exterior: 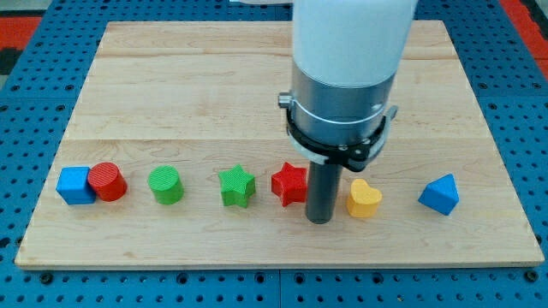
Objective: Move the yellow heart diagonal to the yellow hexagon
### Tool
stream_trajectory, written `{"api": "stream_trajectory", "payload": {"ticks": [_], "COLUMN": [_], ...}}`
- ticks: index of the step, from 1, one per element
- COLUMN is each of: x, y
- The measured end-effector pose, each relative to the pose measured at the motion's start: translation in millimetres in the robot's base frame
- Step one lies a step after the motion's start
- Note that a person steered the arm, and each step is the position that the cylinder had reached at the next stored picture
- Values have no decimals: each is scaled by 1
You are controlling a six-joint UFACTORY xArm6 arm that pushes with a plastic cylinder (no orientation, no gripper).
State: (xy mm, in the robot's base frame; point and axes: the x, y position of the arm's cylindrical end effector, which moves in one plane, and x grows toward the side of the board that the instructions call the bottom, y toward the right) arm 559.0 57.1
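My wooden counter [171,85] carries a row near the view's bottom: blue cube [74,185] touching red cylinder [108,181], green cylinder [165,185], green star [236,186], red star [288,182], yellow heart [364,199], blue triangular block [439,194].

My tip [319,219] rests between red star and yellow heart.

A pale wooden board [171,94] lies on a blue surface dotted with holes [26,103]. Along the view's bottom, from left: a blue cube [74,185] touching a red cylinder [108,181], a green cylinder [165,184], a green star [237,186], a red block [288,182], probably a star, partly hidden, and a blue triangular block [439,194] far right.
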Motion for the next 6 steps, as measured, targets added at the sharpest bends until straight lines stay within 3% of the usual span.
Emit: {"api": "stream_trajectory", "payload": {"ticks": [2, 3, 5, 6], "x": [-16, -40, -84, -104], "y": [69, 72, 147, 129]}}
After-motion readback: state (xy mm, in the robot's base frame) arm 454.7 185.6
